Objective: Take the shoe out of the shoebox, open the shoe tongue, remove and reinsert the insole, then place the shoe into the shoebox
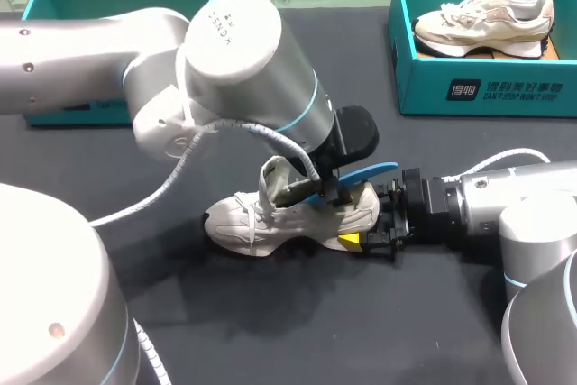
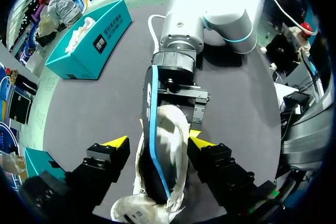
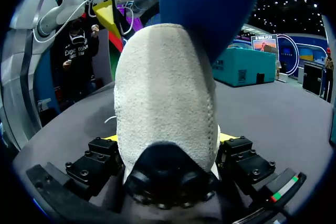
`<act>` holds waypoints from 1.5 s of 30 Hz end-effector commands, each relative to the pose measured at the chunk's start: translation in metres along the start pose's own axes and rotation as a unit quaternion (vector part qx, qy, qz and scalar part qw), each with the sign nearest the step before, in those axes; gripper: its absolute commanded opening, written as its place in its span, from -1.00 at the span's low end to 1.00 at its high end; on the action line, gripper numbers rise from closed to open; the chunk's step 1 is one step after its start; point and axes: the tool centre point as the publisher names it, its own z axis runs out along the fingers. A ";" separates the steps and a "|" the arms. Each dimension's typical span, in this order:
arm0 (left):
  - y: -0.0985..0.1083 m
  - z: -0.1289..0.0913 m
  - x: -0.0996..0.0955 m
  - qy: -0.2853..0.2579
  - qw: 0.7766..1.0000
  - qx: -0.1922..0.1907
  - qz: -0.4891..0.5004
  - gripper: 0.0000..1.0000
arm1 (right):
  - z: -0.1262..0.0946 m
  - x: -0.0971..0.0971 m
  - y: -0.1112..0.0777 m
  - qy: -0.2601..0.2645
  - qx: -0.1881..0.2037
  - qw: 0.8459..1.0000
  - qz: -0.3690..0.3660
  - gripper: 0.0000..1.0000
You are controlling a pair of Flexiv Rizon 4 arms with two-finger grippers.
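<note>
**Mia:** What is in the boxes?

**Tom:** The shoebox (image 1: 415, 87) far off past the heel of the loose shoe (image 1: 261, 223) has a second shoe (image 1: 482, 22) in it. The other box (image 1: 41, 8), far off past the toe, shows only its blue-green inner walls. The left arm (image 1: 234, 51) hides its front.

**Mia:** Where is the loose shoe?

**Tom:** It sits on the dark table (image 1: 270, 331), out of both boxes. A blue insole (image 1: 374, 171) sticks up out of it above the heel.

**Mia:** Who holds it?

**Tom:** The right gripper (image 3: 167, 137) pinches the heel from both sides. Both wrist cameras show that. From above, just one yellow tip peeks out by the heel.

**Mia:** And the left gripper (image 2: 157, 141)?

**Tom:** From above, the arm hides its fingers. Its own camera shows them spread wide, one on each side of the shoe. One finger (image 2: 113, 153) stands clear of the shoe's side, so it grips nothing.
</note>
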 end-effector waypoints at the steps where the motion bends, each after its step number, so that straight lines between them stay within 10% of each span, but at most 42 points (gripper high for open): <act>1: -0.002 0.008 -0.002 -0.005 1.000 -0.005 -0.004 0.43 | 0.001 0.001 -0.001 0.000 0.002 1.000 0.001 -1.00; 23: 0.002 0.036 -0.014 0.009 1.000 -0.002 -0.014 0.32 | 0.001 0.001 -0.001 0.000 0.002 1.000 0.001 -1.00; 42: 0.001 0.045 -0.017 0.025 1.000 0.009 -0.015 -0.42 | 0.001 0.001 -0.001 0.000 0.002 1.000 0.001 -1.00; 45: 0.001 0.045 -0.017 0.031 0.999 0.012 -0.014 -1.00 | 0.001 0.001 -0.001 0.000 0.002 1.000 0.001 -1.00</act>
